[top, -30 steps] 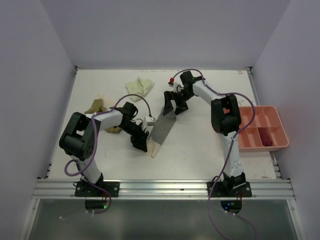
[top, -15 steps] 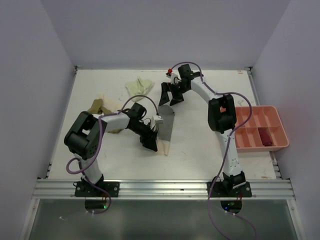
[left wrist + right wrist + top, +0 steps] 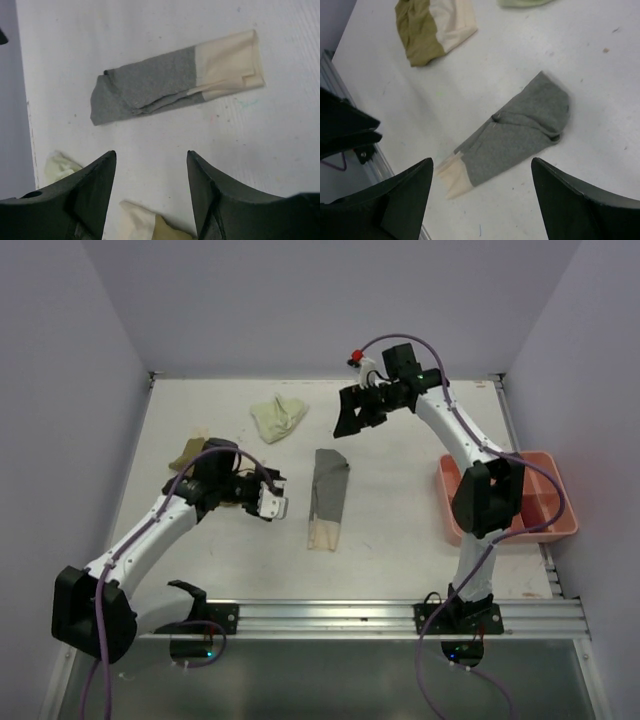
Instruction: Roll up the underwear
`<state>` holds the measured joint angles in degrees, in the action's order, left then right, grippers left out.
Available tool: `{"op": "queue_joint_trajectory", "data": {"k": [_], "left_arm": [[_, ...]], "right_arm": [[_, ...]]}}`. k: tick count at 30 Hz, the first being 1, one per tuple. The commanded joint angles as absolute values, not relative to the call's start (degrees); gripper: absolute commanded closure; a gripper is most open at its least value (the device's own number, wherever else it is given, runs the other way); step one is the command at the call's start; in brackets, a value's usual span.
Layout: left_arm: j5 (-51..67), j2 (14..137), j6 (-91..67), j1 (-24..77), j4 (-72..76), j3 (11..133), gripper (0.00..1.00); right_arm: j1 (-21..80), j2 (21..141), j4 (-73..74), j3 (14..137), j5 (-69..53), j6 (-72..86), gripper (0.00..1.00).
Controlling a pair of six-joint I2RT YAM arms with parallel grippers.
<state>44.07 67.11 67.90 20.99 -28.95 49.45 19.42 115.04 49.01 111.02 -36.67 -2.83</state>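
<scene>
The underwear in work is a grey garment folded into a long narrow strip with a cream end, lying flat mid-table. The left wrist view shows the grey strip and its cream end ahead of my left gripper, which is open and empty. My left gripper sits left of the strip, apart from it. My right gripper hangs open above and behind the strip's far end. The right wrist view shows the grey strip below, between the wide fingers of my right gripper.
A pale yellow-green garment lies at the back. An olive-tan and cream garment lies behind my left arm, also seen as the olive-tan garment. The salmon-pink tray stands at the right edge, partly behind my right arm.
Both grippers have let go of the strip and drawn away upward. The strip now lies alone.
</scene>
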Motion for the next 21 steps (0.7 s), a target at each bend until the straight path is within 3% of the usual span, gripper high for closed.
{"op": "queue_joint_trajectory", "data": {"k": [1, 9, 21], "left_arm": [[41.4, 67.2, 97.7, 23.6, -33.4, 42.4, 0.38], [40.9, 68.7, 111.7, 33.2, -16.6, 31.3, 0.44], [37.4, 77.5, 122.1, 39.5, -10.8, 30.3, 0.44]], "right_arm": [[21.4, 111.6, 48.4, 100.8, -40.9, -3.1, 0.18], [26.4, 109.7, 44.6, 86.0, -43.1, -3.8, 0.31], [28.7, 113.1, 44.8, 83.5, -44.4, -4.8, 0.40]]}}
